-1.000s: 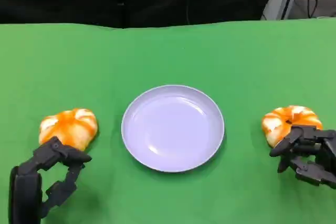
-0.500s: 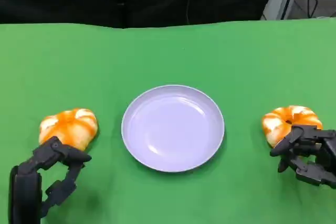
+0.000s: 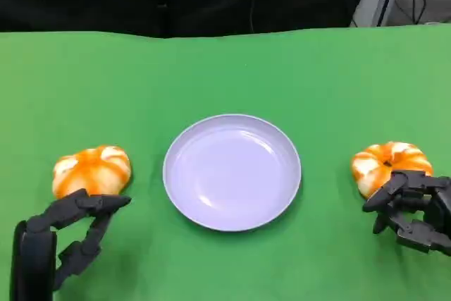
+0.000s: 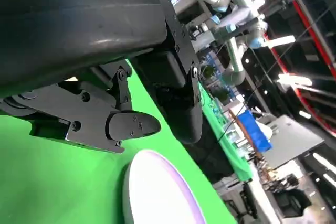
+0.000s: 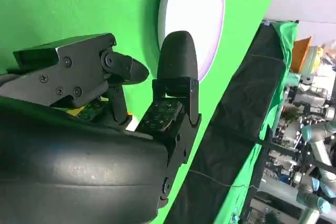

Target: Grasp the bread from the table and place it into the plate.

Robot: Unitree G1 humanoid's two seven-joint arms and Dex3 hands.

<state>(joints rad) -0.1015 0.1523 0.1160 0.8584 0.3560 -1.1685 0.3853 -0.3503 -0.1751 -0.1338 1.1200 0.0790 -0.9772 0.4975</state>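
On table, centre: plate (image 3: pixel 232 172), lavender, round, nothing in it; rim also seen in left wrist view (image 4: pixel 157 192) and right wrist view (image 5: pixel 193 19)
Table: green cloth (image 3: pixel 225 68), dark backdrop behind its far edge
Left bread: orange-white bun (image 3: pixel 92 170), left of plate, apart from its rim, flat on cloth
Right bread: second bun (image 3: pixel 389 163), right of plate, apart from its rim, on cloth
Left hand: (image 3: pixel 74 234) on the near side of left bread, fingers apart, holding nothing; top fingers reached toward plate just under the bun, contact could not be told
Right hand: (image 3: pixel 412 209) at near edge of right bread, fingers spread and curved, nothing held; fingertips overlapped the bun's near side, touch unclear
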